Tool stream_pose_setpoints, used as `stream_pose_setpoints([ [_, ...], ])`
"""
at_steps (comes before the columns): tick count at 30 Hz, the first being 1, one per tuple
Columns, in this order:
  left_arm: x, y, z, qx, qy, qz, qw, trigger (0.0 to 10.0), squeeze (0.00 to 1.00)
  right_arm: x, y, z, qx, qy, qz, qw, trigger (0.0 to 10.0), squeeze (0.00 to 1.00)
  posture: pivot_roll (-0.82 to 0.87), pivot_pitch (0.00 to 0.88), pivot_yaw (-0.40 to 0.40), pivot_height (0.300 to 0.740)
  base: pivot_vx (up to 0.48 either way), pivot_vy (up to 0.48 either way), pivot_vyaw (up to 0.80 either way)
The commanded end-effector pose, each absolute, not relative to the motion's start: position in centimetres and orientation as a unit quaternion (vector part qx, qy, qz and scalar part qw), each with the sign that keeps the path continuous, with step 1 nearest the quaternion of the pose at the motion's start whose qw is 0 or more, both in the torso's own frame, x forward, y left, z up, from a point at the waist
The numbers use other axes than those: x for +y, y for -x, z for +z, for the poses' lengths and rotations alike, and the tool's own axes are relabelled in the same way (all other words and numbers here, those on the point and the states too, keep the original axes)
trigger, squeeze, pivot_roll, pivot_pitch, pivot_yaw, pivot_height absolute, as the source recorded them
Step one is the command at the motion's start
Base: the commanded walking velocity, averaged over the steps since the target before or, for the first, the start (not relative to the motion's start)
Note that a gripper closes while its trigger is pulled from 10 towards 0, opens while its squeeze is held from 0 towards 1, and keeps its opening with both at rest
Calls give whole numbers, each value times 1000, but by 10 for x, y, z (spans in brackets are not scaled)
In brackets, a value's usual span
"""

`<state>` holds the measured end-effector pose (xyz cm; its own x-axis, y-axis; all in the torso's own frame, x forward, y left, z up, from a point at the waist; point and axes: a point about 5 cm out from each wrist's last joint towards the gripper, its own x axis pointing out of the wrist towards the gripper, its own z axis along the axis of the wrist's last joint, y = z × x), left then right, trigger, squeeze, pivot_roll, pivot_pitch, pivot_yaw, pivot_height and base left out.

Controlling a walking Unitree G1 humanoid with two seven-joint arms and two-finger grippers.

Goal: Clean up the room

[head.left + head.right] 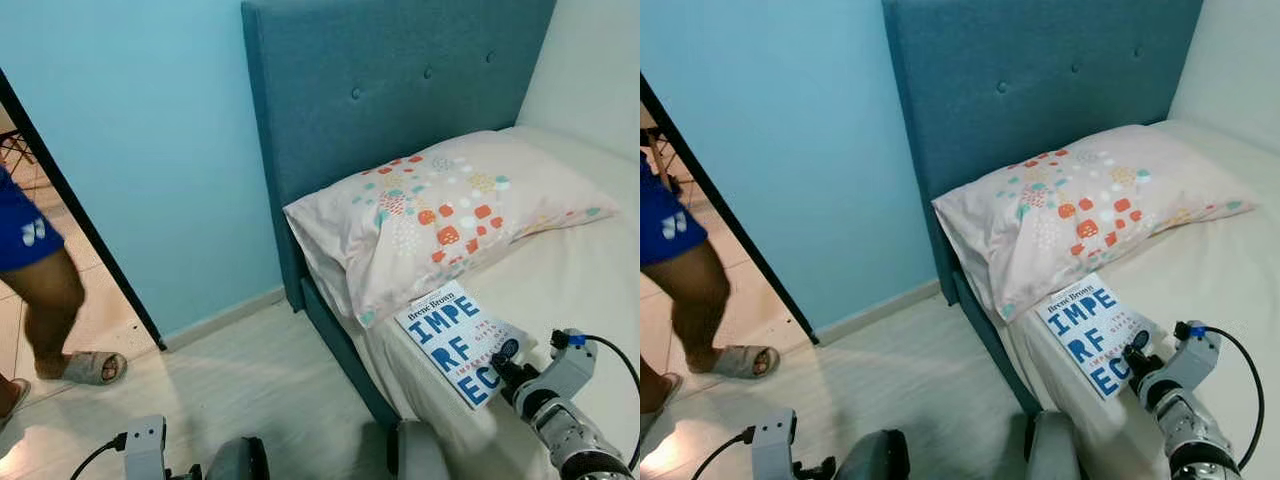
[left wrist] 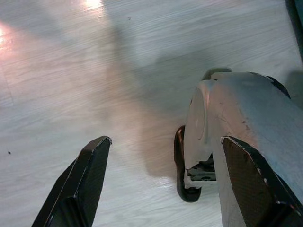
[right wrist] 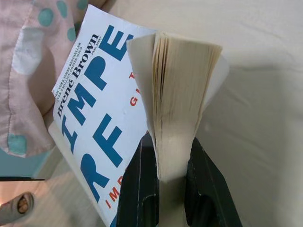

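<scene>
White paperback with blue lettering, the book (image 1: 462, 342) lies at the edge of the bed (image 1: 590, 280), just beside the patterned pillow (image 1: 440, 215), so your tidying looks barely begun: you haven't put it away yet. Your right pincer (image 3: 169, 163) is nearly closed, clamping the fanned pages between both fingers, with the front cover splayed off to one side. Your left pincer (image 2: 163, 182) hangs wide apart and empty over the pale floor (image 2: 94, 71). Mind the person (image 1: 40, 290) standing in the doorway.
</scene>
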<state>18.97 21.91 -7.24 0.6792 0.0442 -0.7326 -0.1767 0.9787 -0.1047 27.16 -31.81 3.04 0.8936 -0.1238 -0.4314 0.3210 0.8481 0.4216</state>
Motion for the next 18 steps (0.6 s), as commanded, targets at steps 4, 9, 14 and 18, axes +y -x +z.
stream_pose_setpoints([
  [4,223,-185,-74,401,73,56,911,10000,0,-328,-268,33,220,-230,-119,941,10000,0,-76,134,38,585,0,0,0],
  [9,223,-182,-75,407,71,52,909,10000,0,-333,-265,34,245,-197,-100,944,10000,216,-77,136,34,585,0,0,0],
  [14,222,-180,-76,410,72,49,908,10000,0,-338,-264,36,249,-173,-114,946,10000,1000,-80,134,34,585,0,0,0],
  [18,220,-180,-77,411,74,46,908,10000,0,-348,-262,39,257,-148,-142,944,10000,1000,-82,133,33,585,0,0,0],
])
